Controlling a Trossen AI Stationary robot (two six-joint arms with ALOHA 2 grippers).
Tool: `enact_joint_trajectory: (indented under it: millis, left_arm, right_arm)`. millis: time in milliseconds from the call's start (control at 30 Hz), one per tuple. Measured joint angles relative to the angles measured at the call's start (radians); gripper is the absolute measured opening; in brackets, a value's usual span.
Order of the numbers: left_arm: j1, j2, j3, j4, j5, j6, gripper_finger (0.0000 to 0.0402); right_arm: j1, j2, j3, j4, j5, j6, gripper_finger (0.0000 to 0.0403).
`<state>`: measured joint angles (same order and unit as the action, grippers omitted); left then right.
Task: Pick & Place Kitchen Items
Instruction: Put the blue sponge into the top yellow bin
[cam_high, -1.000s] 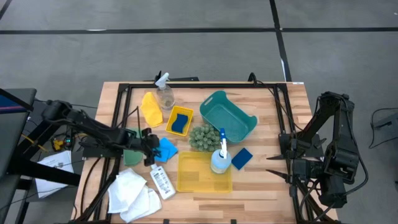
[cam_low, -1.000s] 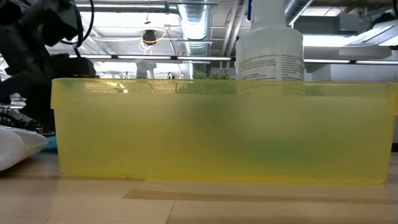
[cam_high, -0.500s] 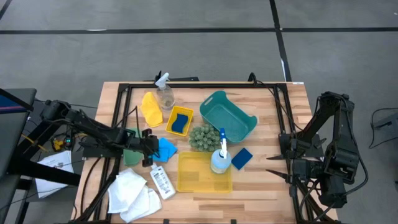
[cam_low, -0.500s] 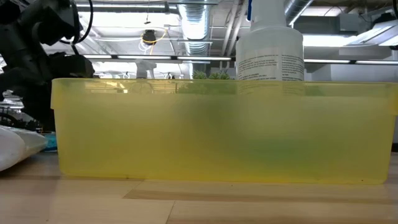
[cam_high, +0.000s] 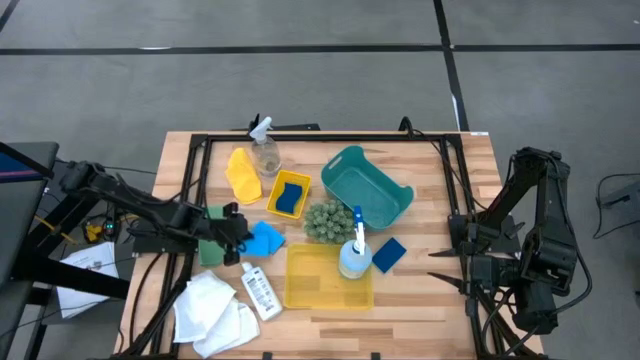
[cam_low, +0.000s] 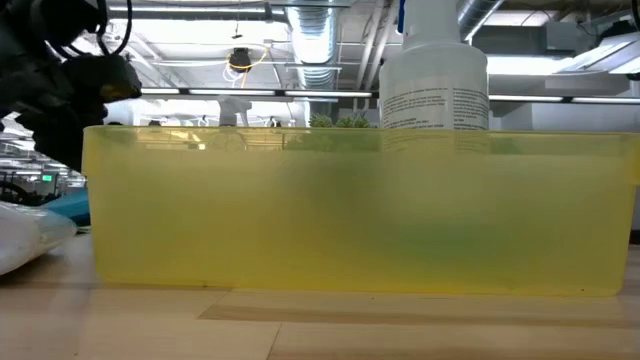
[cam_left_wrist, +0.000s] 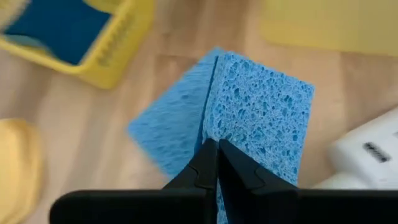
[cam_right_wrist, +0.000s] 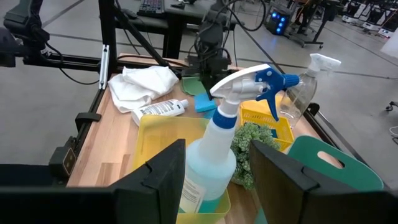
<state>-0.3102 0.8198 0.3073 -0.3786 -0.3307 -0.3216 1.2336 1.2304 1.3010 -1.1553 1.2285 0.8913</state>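
My left gripper (cam_high: 243, 236) is shut on a blue sponge (cam_high: 265, 238) left of the table's middle; in the left wrist view the sponge (cam_left_wrist: 261, 118) fills the space ahead of the closed fingers. My right gripper (cam_right_wrist: 214, 180) waits open at the table's right side, nothing between its fingers. A blue-triggered spray bottle (cam_high: 352, 252) stands in the flat yellow bin (cam_high: 322, 285). A second blue sponge (cam_high: 388, 254) lies on the table beside that bin, and a third (cam_high: 290, 195) lies in the small yellow bin. My left gripper pinches the blue sponge's end nearest the table's left edge (cam_left_wrist: 212, 132) between its two fingers. The fingers come slanting down from the table's left. The sponge sits tilted; whether its far end is clear of the table I cannot tell.
A teal basket (cam_high: 365, 187), a green bumpy ball (cam_high: 325, 220), a clear spray bottle (cam_high: 265, 152) and a yellow piece (cam_high: 242, 172) stand farther back. A small white bottle (cam_high: 259, 292) and white cloths (cam_high: 212, 312) lie near the front left. A green piece (cam_high: 212, 252) lies under my left arm.
My left gripper has shut on the blue sponge, then risen and drawn back a little toward the table's left edge. The sponge has gone with it, its held end raised.
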Motion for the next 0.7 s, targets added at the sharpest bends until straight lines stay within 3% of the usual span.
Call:
enact_joint_trajectory:
  millis: [233, 433, 700]
  left_arm:
    - [-0.076, -0.042, 0.039, -0.098, -0.296, -0.029, 0.0000]
    - [-0.143, -0.015, 0.075, -0.140, -0.620, -0.047, 0.0000]
    - [-0.149, 0.170, 0.074, -0.147, -0.859, -0.119, 0.0000]
  right_arm:
    - [-0.028, 0.000, 0.000, 0.000, -0.001, 0.000, 0.0168]
    - [-0.049, 0.000, 0.000, 0.000, -0.024, -0.001, 0.0168]
    - [-0.065, 0.000, 0.000, -0.014, -0.035, -0.008, 0.0168]
